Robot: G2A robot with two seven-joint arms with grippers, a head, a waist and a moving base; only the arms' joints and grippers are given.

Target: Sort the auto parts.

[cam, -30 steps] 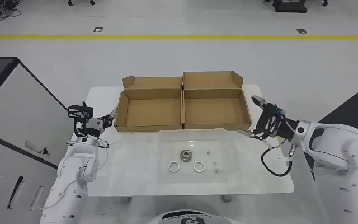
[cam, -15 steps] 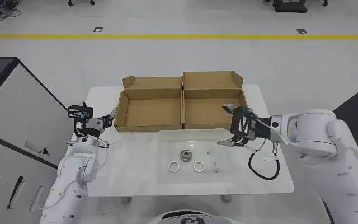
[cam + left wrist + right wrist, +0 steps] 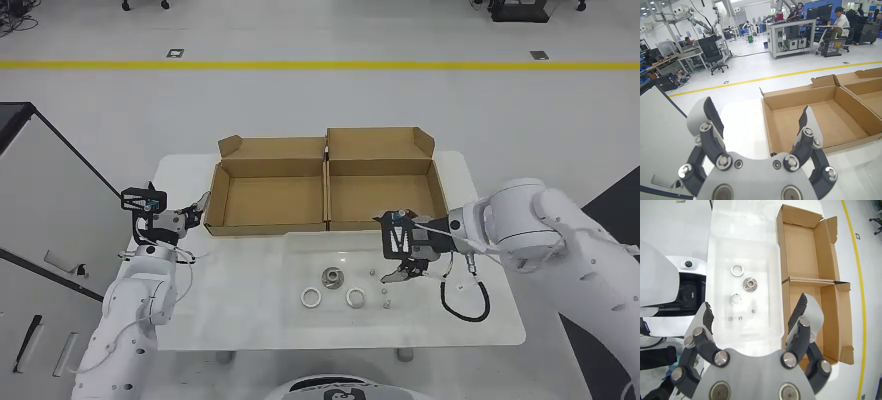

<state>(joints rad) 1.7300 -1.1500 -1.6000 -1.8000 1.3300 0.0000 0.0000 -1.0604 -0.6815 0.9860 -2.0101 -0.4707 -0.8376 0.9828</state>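
Right wrist view — right gripper (image 3: 755,301) fingers wide apart, holds nothing | small bolts (image 3: 740,318) lie below, near its tips | left gripper (image 3: 756,104) apart too

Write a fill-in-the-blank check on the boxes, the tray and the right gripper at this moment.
1. The left box and the right box are both ___.
2. The tray holds ___ rings beside one flanged hub.
3. The right gripper over the tray has its jaws ___.
Missing words: empty; two; open.
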